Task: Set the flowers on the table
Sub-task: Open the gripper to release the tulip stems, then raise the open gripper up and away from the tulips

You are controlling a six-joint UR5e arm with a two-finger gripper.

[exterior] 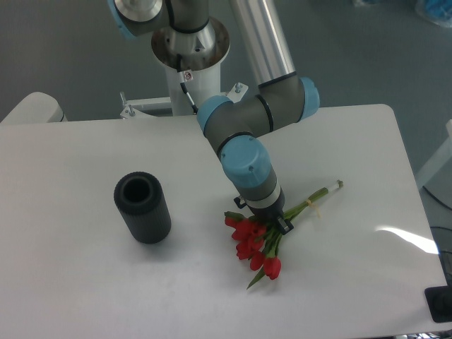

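well off to the left of the pincer, a dark ribbed cylinder (143,208) stands upright on the table (85,282), its open top facing up and nothing touching it.

the pincer (266,223) itself sits low over the table near the middle, pointing downward at the end of the grey and blue arm (244,152). its fingers are mostly hidden by the wrist above them and by the blooms around them, so i cannot tell whether they are clamped or parted.

the flowers (253,244) are right at the pincer: the red heads spread out just below and slightly left of it, with a green leaf tip reaching furthest down. they look to be at or very near the table surface, though whether they truly rest on it cannot be told from this view.

to the right of the pincer and upward, the green stems (314,198) run out at a slant, ending in a pale tip lying close to the white top.
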